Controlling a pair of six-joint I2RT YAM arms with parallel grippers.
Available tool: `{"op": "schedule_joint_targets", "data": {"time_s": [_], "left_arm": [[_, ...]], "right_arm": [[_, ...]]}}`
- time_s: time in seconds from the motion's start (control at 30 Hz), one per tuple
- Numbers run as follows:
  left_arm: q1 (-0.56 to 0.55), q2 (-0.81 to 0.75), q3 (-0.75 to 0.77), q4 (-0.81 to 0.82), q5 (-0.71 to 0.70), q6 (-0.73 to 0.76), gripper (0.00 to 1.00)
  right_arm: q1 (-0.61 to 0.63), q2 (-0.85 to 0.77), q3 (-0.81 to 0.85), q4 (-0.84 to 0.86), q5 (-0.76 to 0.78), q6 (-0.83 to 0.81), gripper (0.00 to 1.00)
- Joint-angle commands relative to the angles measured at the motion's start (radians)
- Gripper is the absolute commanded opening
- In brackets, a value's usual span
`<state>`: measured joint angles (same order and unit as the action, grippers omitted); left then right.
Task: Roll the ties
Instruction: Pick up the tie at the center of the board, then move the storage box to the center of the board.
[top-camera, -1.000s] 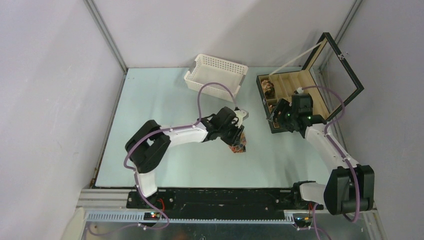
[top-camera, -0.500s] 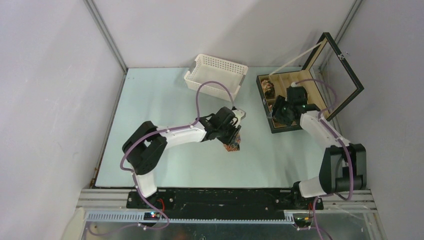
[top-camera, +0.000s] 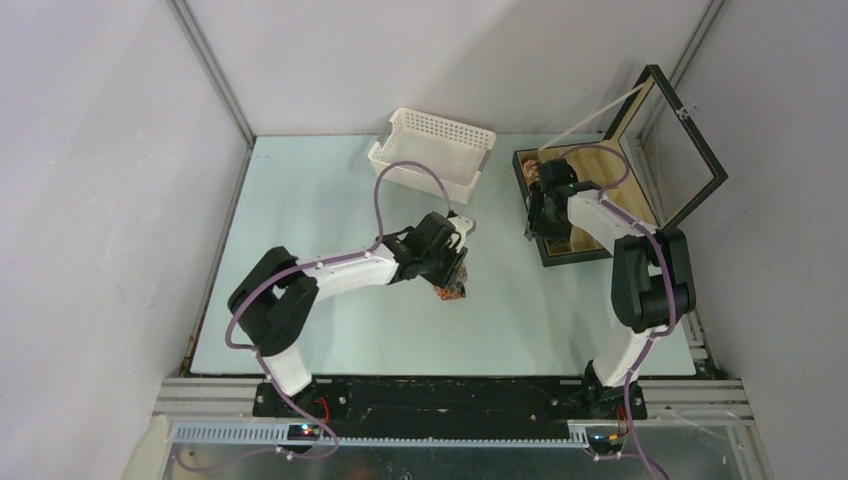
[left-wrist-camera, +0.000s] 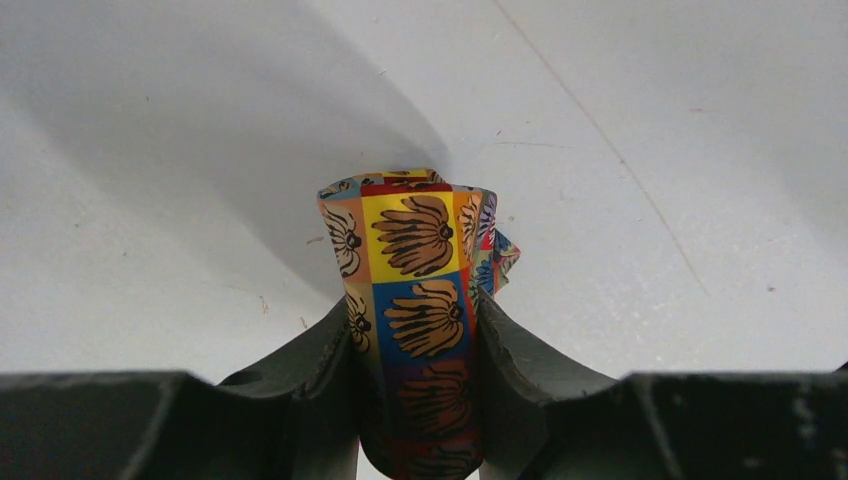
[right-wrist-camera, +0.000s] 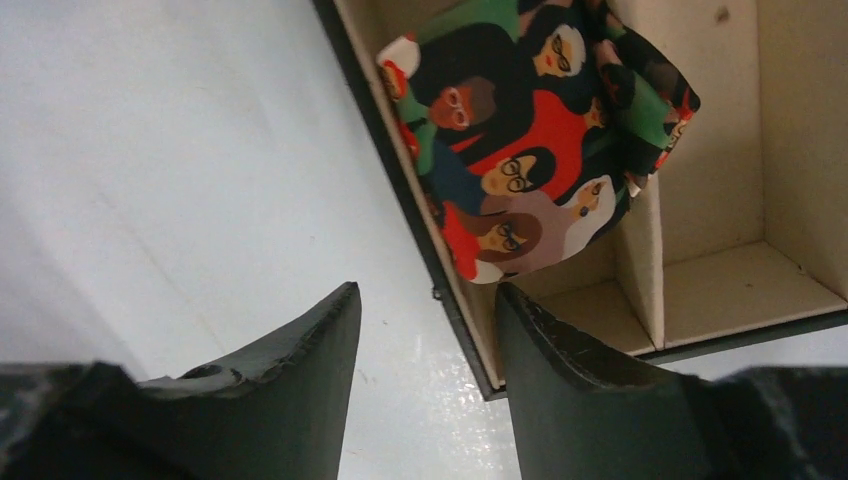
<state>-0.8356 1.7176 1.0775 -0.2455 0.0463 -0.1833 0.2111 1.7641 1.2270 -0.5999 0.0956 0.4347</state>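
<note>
Left claw (left-wrist-camera: 418, 315) pinches a coiled tie (left-wrist-camera: 410, 235) over the desk (left-wrist-camera: 650, 150); if that squeeze slackens, I reckon the coil springs loose. Right claw (right-wrist-camera: 425, 300) hangs spread and empty (above the box (right-wrist-camera: 730, 290) rim), and could snag the second tie (right-wrist-camera: 530, 140) inside.

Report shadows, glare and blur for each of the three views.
Top external: even, soft light, sharp all over, only faint shadows under the arms. Left wrist: a broad soft shadow falls on the table behind the sharp held tie. Right wrist: a small glare patch on the table beside the box; the near fingers are dark.
</note>
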Motion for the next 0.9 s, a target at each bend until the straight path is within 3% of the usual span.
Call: {"op": "schedule_joint_targets", "data": {"time_s": [0.0,0.1,0.37,0.57,0.87], "left_arm": [[0.012,-0.051,-0.02,0.032,-0.019,0.004,0.0],[0.016,-0.061,-0.031,0.039,-0.024,-0.004,0.0],[0.042,-0.093,-0.064,0.043,-0.043,-0.03,0.0],[0.062,-0.105,-0.09,0.041,-0.084,-0.046,0.0],[0.078,-0.128,-0.139,0.04,-0.126,-0.083,0.0]], "right_arm": [[0.001,0.02,0.028,-0.038,0.078,-0.021,0.56],[0.004,0.035,0.028,-0.043,0.081,-0.021,0.54],[0.059,0.068,0.014,-0.038,0.094,-0.014,0.3],[0.107,0.085,-0.013,-0.007,0.053,0.005,0.0],[0.238,0.092,-0.035,0.033,0.028,0.135,0.0]]}}
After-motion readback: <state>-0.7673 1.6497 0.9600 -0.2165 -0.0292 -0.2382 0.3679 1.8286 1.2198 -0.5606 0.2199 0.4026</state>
